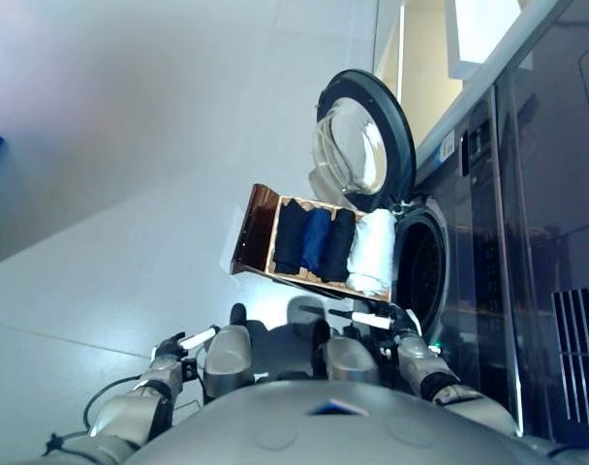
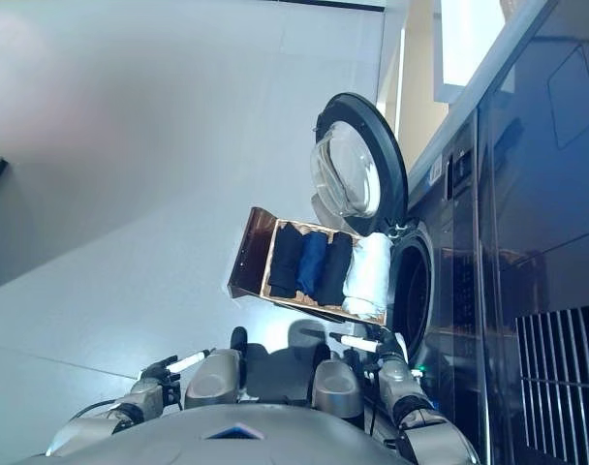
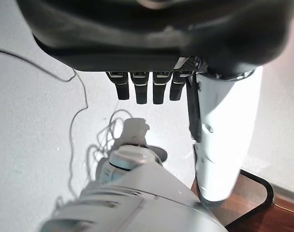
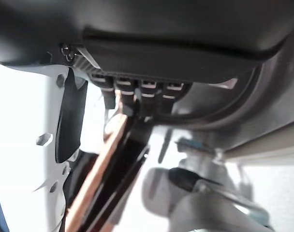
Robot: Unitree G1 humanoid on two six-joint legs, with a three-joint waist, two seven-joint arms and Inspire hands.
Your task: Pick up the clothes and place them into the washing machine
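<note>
Your left hand [image 1: 183, 344] hangs low over the pale floor [image 1: 130, 194] with its fingers [image 3: 142, 92] open and nothing in them. Your right hand [image 1: 387, 320] sits just beside the near edge of the brown wooden tray [image 1: 258, 228]; its fingers look open, holding nothing you can see. In that tray lie rolled dark and blue clothes [image 1: 314, 240] and one white roll [image 1: 372, 252], next to the dark front-loading washing machine [image 1: 527, 242], its round door [image 1: 364, 136] swung open.
</note>
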